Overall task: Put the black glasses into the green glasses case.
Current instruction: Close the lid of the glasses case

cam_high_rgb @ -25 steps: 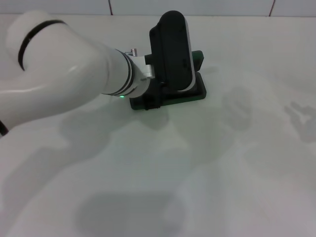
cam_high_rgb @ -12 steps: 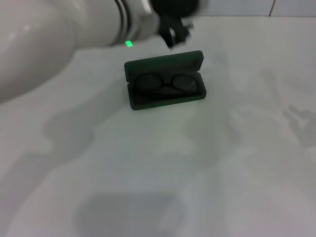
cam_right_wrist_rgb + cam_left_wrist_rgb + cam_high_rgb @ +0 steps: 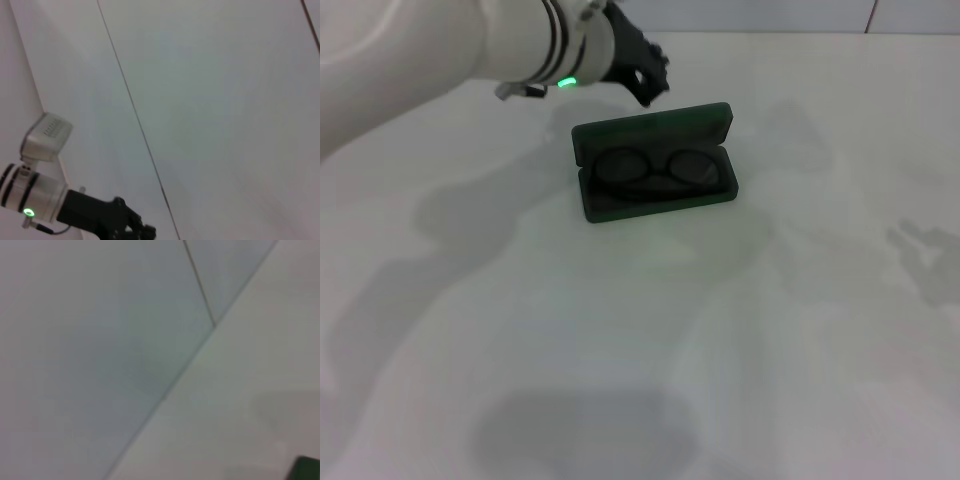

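The green glasses case [image 3: 653,128] lies open on the white table, its lid standing up at the far side. Inside its dark tray rest the black glasses [image 3: 650,172], lenses side by side and folded flat. My left gripper [image 3: 642,72] hangs above and behind the case's far edge, clear of it and holding nothing. The same left gripper [image 3: 127,227] shows from the side in the right wrist view. A dark green corner of the case [image 3: 306,467] peeks into the left wrist view. My right gripper is out of view.
My left arm [image 3: 430,50] fills the upper left of the head view. The white table [image 3: 720,330] stretches around the case, with a tiled wall [image 3: 720,12] along its far edge.
The left gripper, which covered the case a second ago, has risen and drawn back. The glasses now show lying in the open case.
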